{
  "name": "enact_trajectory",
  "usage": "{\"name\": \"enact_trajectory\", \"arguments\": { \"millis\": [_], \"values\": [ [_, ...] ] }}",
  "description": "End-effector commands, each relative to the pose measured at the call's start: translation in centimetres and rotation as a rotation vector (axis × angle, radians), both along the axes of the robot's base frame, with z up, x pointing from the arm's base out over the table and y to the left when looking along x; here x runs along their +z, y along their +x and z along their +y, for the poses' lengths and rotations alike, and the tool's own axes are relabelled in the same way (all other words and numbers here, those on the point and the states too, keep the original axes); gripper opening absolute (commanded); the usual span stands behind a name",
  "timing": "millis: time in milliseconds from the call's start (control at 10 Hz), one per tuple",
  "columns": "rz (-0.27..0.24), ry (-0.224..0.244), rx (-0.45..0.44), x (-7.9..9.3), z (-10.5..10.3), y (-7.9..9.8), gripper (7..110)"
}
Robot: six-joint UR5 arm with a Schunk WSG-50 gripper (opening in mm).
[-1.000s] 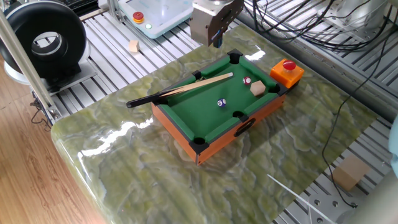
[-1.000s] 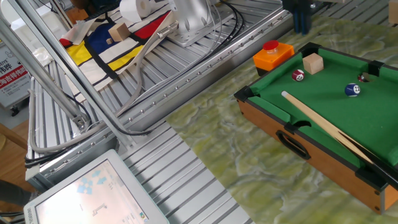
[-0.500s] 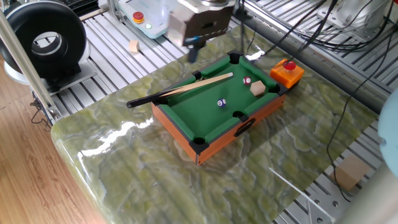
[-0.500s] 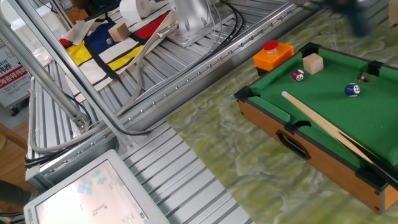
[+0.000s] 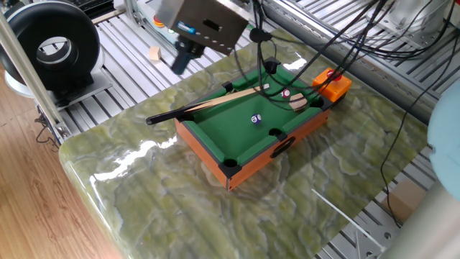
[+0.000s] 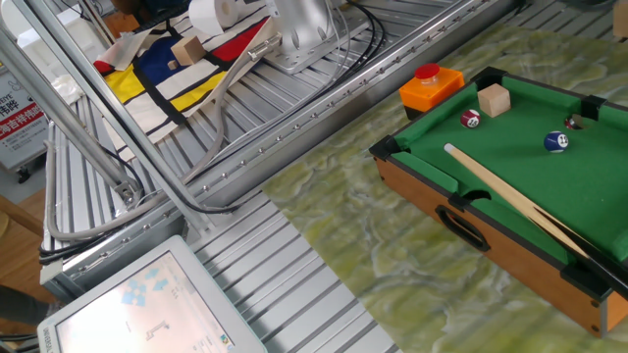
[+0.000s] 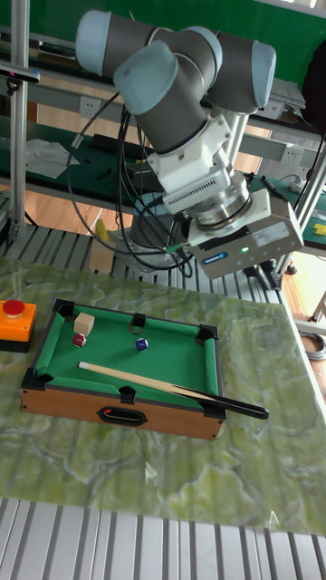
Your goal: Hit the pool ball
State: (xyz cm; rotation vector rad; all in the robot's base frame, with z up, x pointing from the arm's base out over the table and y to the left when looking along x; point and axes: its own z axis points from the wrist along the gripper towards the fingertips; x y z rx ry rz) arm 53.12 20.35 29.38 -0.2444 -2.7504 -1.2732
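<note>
The pool ball is tiny, dark blue with a white spot, and rests on the green felt of the small pool table. It also shows in the other fixed view as the pool ball and in the tall view as the pool ball. A wooden cue lies across the felt, its dark butt overhanging the table's end. My gripper hangs in the air beyond the table's back-left side, well away from the ball. Its dark fingers look pressed together with nothing held. In the tall view the gripper is high up beyond the table's far side.
A red-and-white ball and a tan wooden cube sit near the table's far end. An orange box with a red button stands just past it. Cables trail behind; a black ring device stands far left.
The gripper has swung left, from over the pool table's far corner to beyond its back-left side, and has left the other fixed view. Balls and cue have not moved.
</note>
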Motion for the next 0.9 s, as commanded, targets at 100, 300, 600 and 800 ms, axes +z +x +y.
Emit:
{"name": "enact_trajectory", "arguments": {
  "millis": [100, 300, 600, 800],
  "values": [
    [0.031, 0.337, -0.052, 7.7, 6.2, 0.4, 7],
    [0.009, 0.167, -0.040, 3.6, 4.7, 0.3, 7],
    [-0.087, -0.464, 0.087, -6.5, -7.0, 0.1, 7],
    [-0.174, -0.913, 0.258, -8.3, -18.1, 1.0, 7]
  ]
}}
